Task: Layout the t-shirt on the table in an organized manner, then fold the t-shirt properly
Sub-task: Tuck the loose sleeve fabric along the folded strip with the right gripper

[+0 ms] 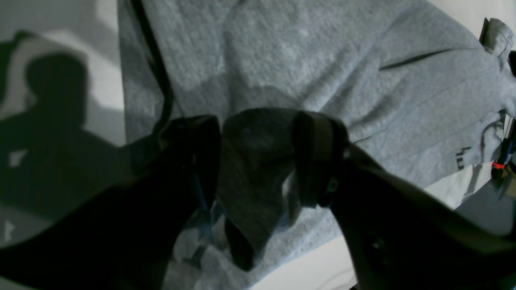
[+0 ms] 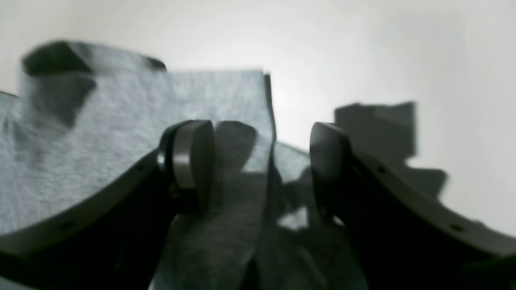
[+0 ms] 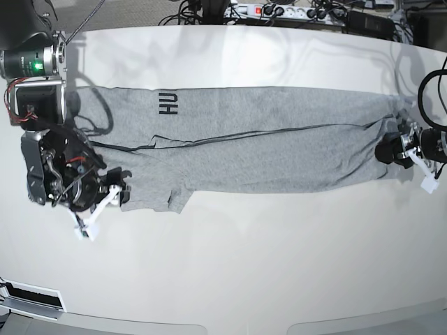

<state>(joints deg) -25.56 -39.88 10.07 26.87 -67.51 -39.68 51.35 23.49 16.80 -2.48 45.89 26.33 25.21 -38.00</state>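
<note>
Up at twelve o'clock in the base view, a power strip and tangled cables lie beyond the table; nothing blocks either arm. Only that view shows the t-shirt whole: grey, stretched long from nine to three across the table, folded lengthwise, black lettering near eleven. The left wrist view shows the left gripper part open over a bunch of cloth. The right wrist view shows the right gripper with jaws apart, fabric hanging between them.

power strip | far table edge | black cables beside it
</note>
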